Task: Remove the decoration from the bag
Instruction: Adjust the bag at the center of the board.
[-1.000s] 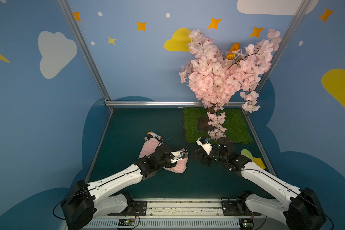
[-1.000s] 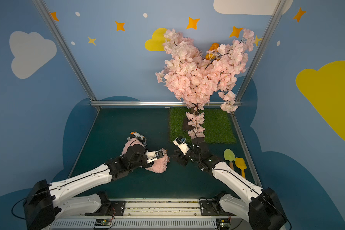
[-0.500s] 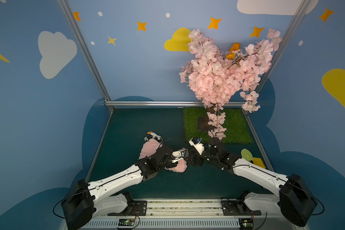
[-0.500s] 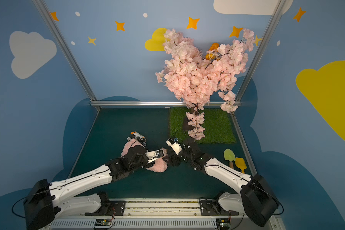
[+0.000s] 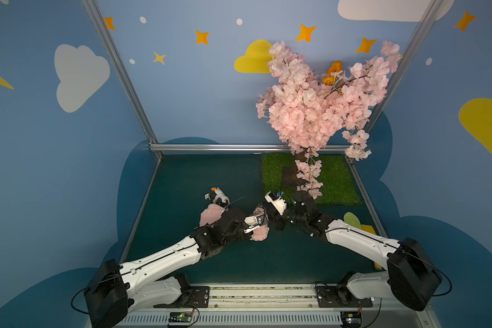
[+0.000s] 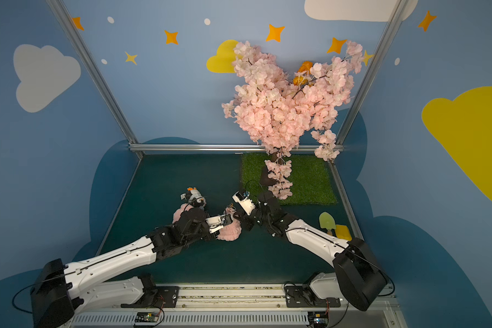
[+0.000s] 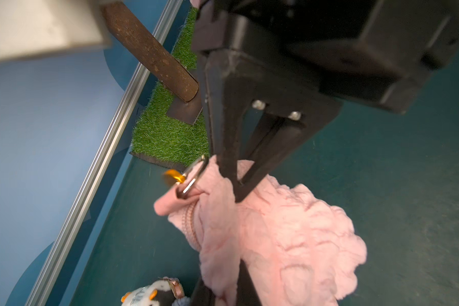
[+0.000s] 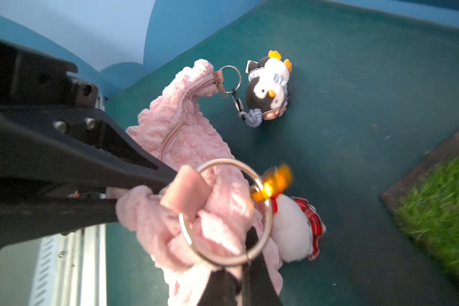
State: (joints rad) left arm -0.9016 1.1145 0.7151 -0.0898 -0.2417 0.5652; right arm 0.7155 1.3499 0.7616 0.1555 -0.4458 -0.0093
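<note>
A teal surface [image 5: 188, 181] is shown in both top views, with one tree [image 5: 310, 108] on one grass mat [image 5: 338, 181] at its far right corner. One bag [image 5: 210, 214] is laid mid-surface, with open room toward the near edge.

In the left wrist view, the right end effector [image 7: 236, 192] is pressed together against the bag beside a ring [image 7: 195, 172]; what is pinched cannot be told.

In the right wrist view, the bag is pinched by the left end effector [image 8: 143, 194]. Two charms are counted, a penguin charm [image 8: 266, 84] and a white charm [image 8: 294, 227], plus a second ring [image 8: 240, 79].
</note>
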